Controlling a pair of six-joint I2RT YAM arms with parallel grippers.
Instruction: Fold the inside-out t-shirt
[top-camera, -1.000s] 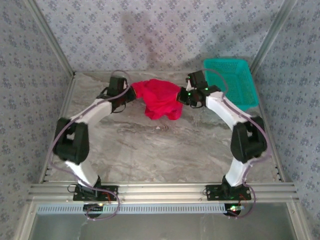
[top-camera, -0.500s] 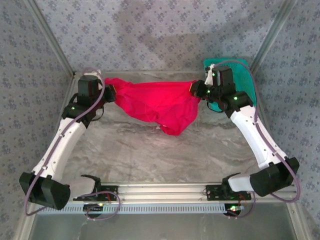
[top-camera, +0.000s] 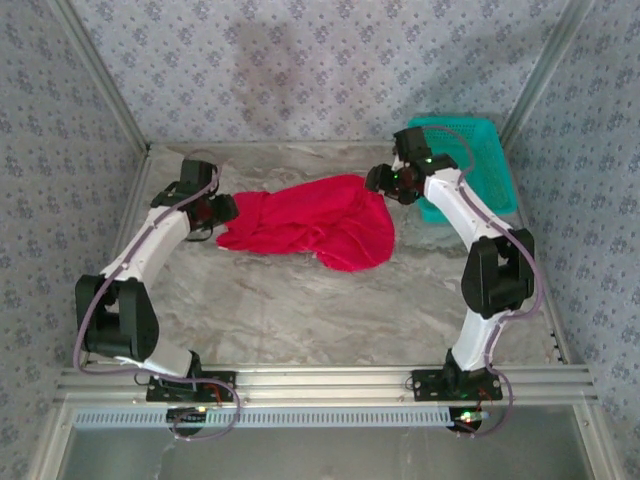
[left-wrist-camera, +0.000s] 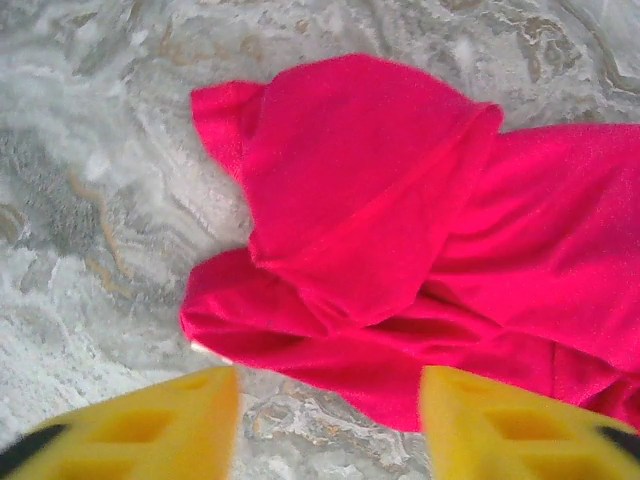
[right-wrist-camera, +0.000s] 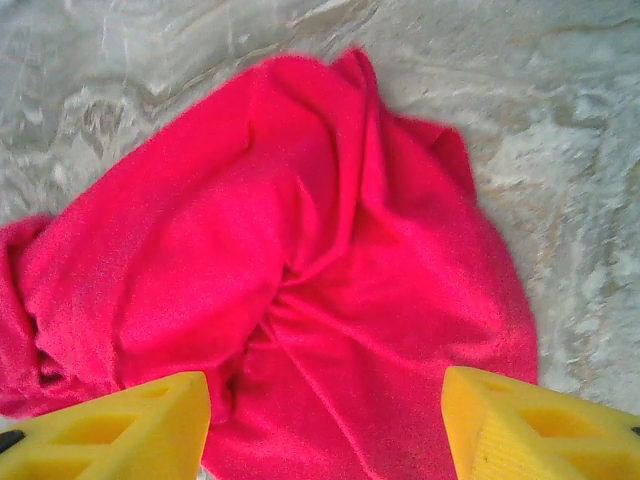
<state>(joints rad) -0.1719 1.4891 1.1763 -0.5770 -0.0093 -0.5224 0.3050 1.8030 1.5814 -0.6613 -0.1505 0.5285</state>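
A grey marbled table (top-camera: 300, 310) stands between walls (top-camera: 330, 60) papered in a small blue-grey pattern, with bare metal posts (top-camera: 97, 65) at the far corners. Above it the left jaws stand apart; their two yellow fingers (left-wrist-camera: 130, 425) are well separated in the left wrist view and clamp nothing. The bright red t-shirt (left-wrist-camera: 400, 230) lies crumpled on the marble just beyond them; its near hem shows in the gap between the fingers, and I cannot tell whether it touches them; a small white sliver (left-wrist-camera: 208, 348) shows at the hem's left end.

The right jaws are likewise apart, one yellow finger (right-wrist-camera: 110, 425) at each lower corner of the right wrist view, gripping nothing; the red cloth spreads in soft folds under and ahead of them, with bare marble beyond it.

From above, the left arm (top-camera: 150, 238) reaches to the shirt's left end and the right arm (top-camera: 455, 205) to its far right corner; the t-shirt lies between them as a loose, rumpled heap on the far half of the table, wider than deep, with a lobe sagging toward the near side on the right. A teal mesh basket (top-camera: 500, 170) stands at the far right corner behind the right arm, apart from the shirt.
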